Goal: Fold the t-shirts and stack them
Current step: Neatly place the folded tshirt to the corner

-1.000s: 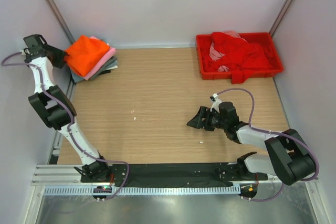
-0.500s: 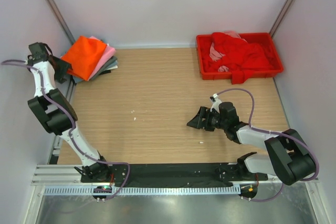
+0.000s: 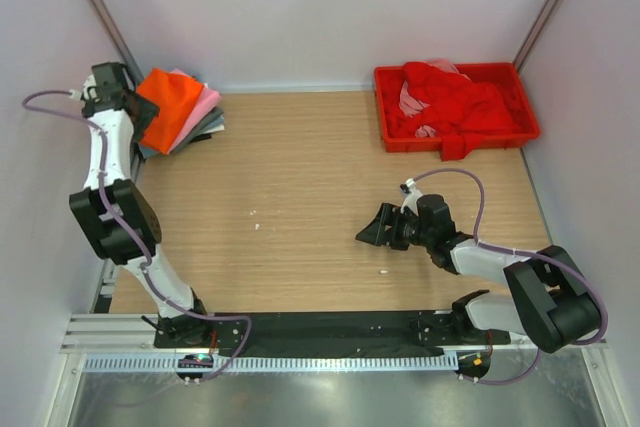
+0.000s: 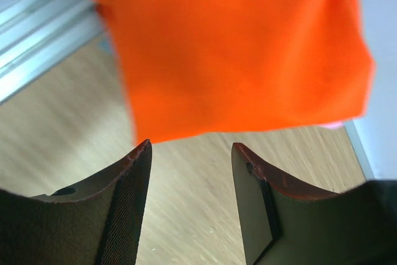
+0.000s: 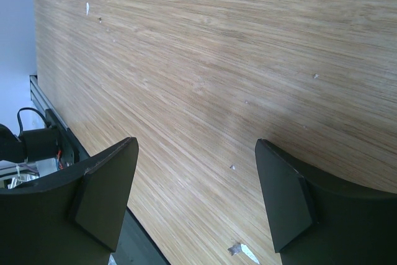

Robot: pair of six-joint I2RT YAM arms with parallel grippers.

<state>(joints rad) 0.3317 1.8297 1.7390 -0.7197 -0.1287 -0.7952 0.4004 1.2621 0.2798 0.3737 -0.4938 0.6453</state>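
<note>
Orange t-shirt [image 3: 172,99] tops the folded stack at the far-left corner of the desk [image 3: 300,187]. Cloth is smooth and matte, lying flat with squared edges. Pink t-shirt [image 3: 207,104] and grey t-shirt [image 3: 208,129] fan out under it, edges stepped. Red t-shirt [image 3: 460,97] sits crumpled in the red plastic tray [image 3: 381,107] at far right, with pale pink cloth [image 3: 412,99] beside it and one red fold over the near rim. Desk is light wood-grain laminate.

Left arm stands tall along the left wall. Left gripper [image 4: 191,147] is at the stack's near-left edge, jaws spread with only wood between them; can't tell if they touch the cloth. Right arm is low, elbow bent. Right gripper [image 5: 195,147] points left over the desk, jaws spread wide, holding nothing.
</note>
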